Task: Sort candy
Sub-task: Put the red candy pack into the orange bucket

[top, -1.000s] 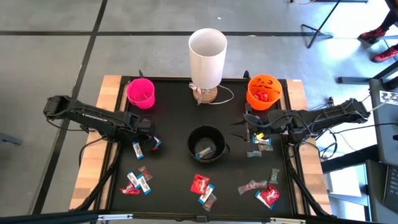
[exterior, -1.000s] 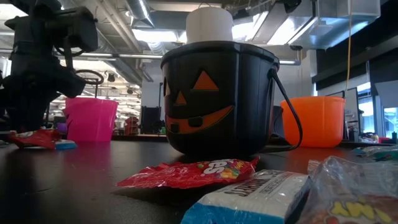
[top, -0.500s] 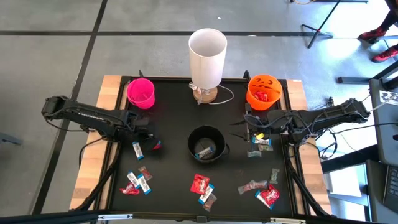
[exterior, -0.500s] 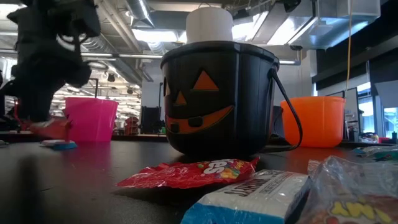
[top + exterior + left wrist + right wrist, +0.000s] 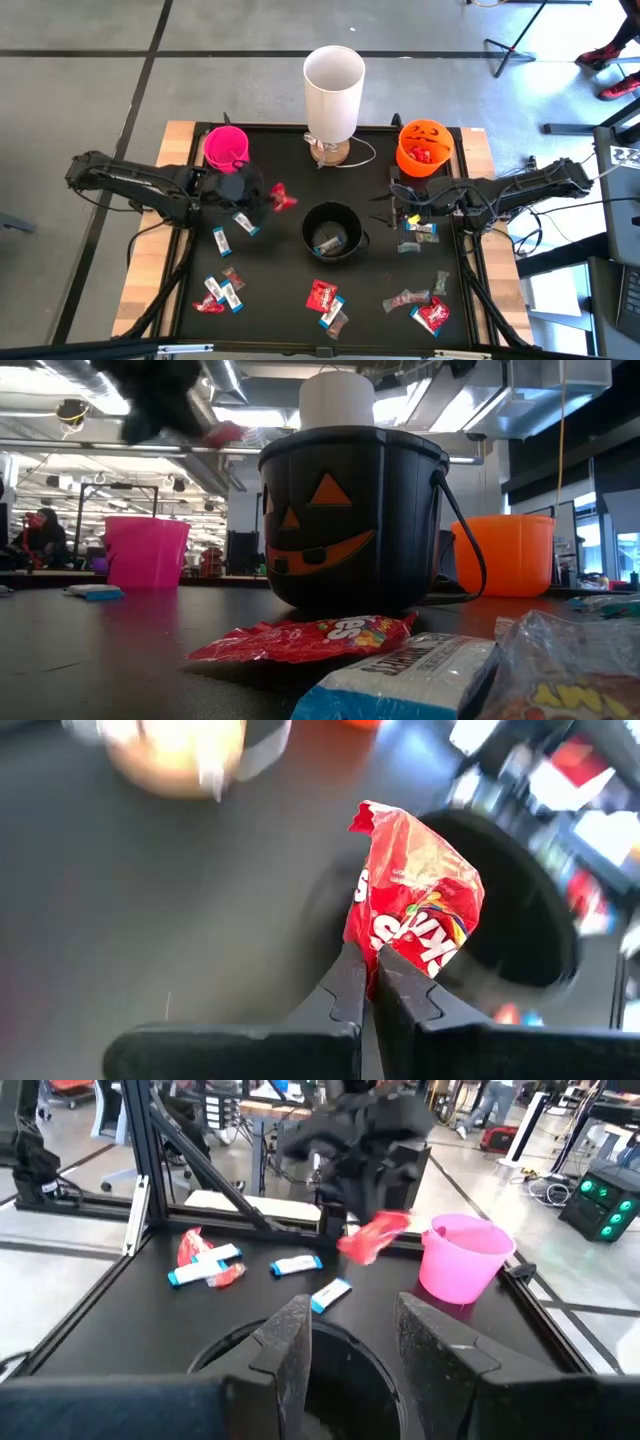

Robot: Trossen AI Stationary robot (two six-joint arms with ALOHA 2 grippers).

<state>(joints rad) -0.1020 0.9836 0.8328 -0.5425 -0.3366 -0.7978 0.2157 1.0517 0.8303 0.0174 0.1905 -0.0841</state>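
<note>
Now left gripper clamped on red candy packet, raised beside black bucket; right gripper half open, empty.

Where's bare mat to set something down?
Free: between the pink plastic cup and the tall white cylinder, and between that cylinder's base and the black pumpkin bucket. Crowded: front edge, strewn with small wrapped candy.

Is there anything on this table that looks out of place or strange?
Nothing looks spilled or damaged. The only unusual thing is a red candy packet in the air, pinched by the left gripper beside the black pumpkin bucket.
</note>
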